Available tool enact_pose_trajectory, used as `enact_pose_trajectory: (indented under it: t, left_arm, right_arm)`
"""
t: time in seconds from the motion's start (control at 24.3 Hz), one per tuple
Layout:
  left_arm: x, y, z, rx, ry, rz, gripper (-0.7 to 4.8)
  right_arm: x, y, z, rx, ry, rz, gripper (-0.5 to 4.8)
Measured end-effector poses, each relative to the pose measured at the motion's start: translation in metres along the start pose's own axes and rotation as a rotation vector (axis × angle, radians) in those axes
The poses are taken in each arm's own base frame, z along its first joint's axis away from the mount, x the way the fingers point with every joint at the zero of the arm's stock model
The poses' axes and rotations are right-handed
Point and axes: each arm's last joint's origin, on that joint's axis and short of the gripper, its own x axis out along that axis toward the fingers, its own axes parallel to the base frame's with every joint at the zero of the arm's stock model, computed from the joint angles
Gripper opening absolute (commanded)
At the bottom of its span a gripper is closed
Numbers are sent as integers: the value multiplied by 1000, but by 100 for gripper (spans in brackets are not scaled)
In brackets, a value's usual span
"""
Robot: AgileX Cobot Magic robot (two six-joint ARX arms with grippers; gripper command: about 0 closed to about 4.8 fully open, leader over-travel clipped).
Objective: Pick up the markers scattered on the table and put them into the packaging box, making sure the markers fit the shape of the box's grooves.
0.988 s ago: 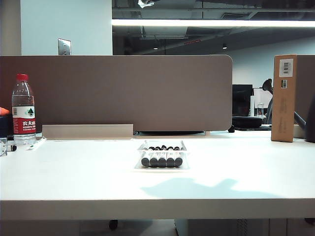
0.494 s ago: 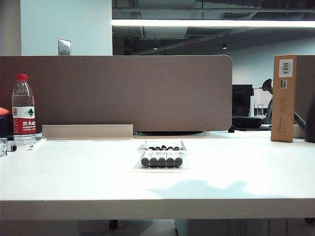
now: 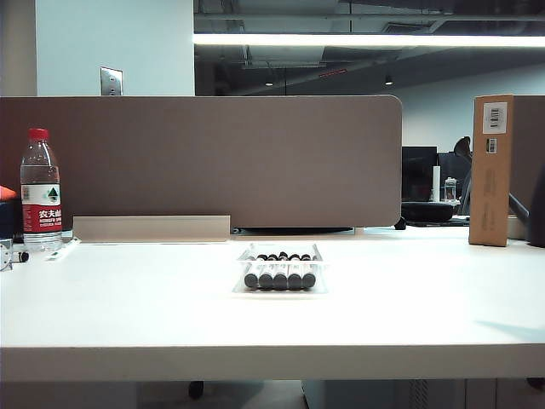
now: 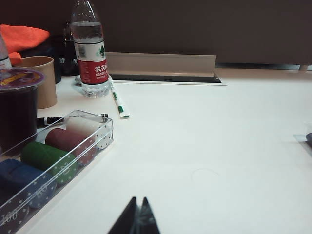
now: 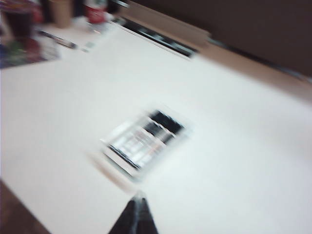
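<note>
The clear packaging box sat near the middle of the white desk, with five markers lying side by side in its grooves, their black ends facing the exterior camera. No marker lay loose on the desk around the box in that view. Neither arm appeared in the exterior view.

The left claw hung low over a bare part of the desk, its two dark fingertips pressed together with nothing between them. In its wrist view a water bottle with a red label stood at the back of the desk, and a white pen with green marks lay just beside the bottle's foot. A clear case of poker chips held white, red, green and blue stacks in a row. Behind it stood a tan cup and a dark cup with a purple lid.

The right claw was also pressed together and empty. Its wrist view was badly blurred, but the packaging box with the markers inside showed on the desk ahead of the fingertips, apart from them.

A tall brown cardboard box with barcode labels stood at the far right of the desk, well apart from the packaging box.
</note>
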Motion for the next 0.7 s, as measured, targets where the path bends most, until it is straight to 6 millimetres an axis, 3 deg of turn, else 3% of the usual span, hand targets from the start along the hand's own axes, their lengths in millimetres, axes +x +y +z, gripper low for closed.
enact_pose_trajectory:
  t: [0.12,0.33,0.49,0.7]
  left_arm:
    - [0,0,0,0,0,0,-2]
    - [0,0,0,0,0,0,-2]
    - [0,0,0,0,0,0,-2]
    - [0,0,0,0,-3,0,-2]
  right_arm:
    - [-5,-7,-45,93,-81,-115,-5]
    - [-10,-9,-87,119,-234,-216,-5]
    - [-18,-7,-114,76,-423,-302,-5]
    - [-22,-7,-133,60,-481,-364,-4]
